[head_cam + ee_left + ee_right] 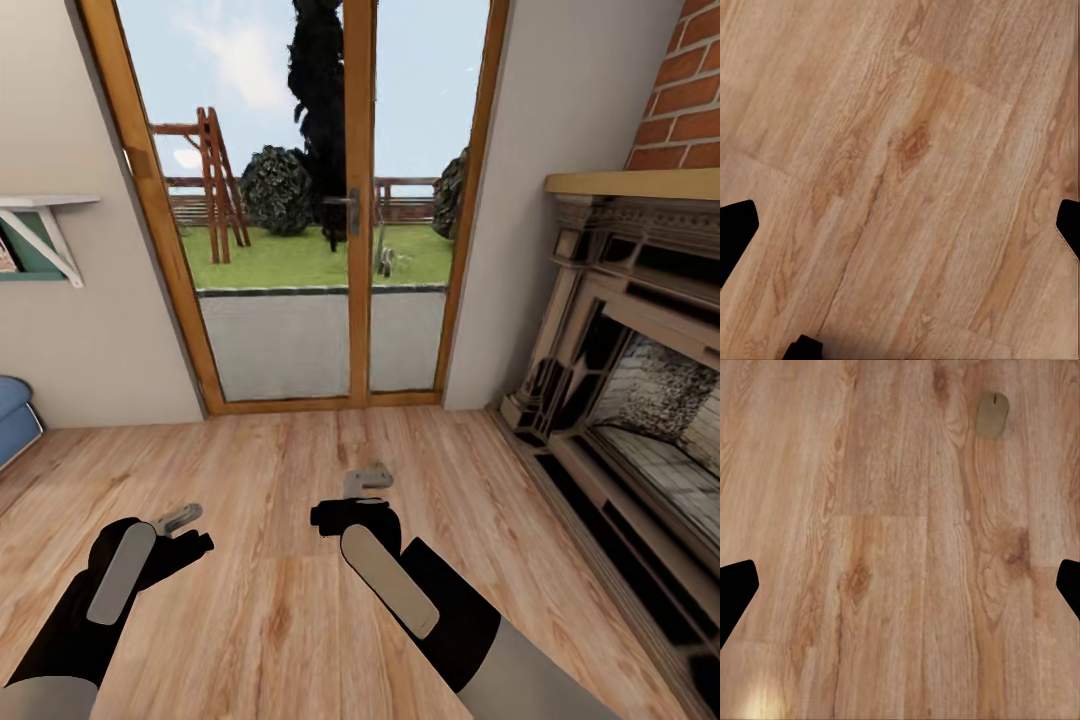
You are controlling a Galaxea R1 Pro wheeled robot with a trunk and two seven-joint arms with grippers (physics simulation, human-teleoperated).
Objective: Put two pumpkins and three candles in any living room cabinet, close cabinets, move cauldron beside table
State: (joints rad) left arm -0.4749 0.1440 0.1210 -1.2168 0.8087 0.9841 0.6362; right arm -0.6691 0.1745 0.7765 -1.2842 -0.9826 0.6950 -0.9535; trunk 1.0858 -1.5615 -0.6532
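Note:
A beige-tan computer mouse lies on the light wood plank floor (pixel 300 460) of the living room, seen in the right wrist view some way ahead of my right gripper (pixel 900 585). That gripper (pixel 370 480) hangs open over the floor, its dark fingertips (pixel 736 589) spread far apart with nothing between them. My left gripper (pixel 183 519) is also open and empty above bare planks, with its fingertips (pixel 735 229) wide apart around the gripper's middle (pixel 900 225).
A glass garden door (pixel 300 200) with a wooden frame stands straight ahead. The brick fireplace (pixel 640 380) runs along the right side. A blue sofa edge (pixel 15 415) and a wall shelf (pixel 40 225) are at the left.

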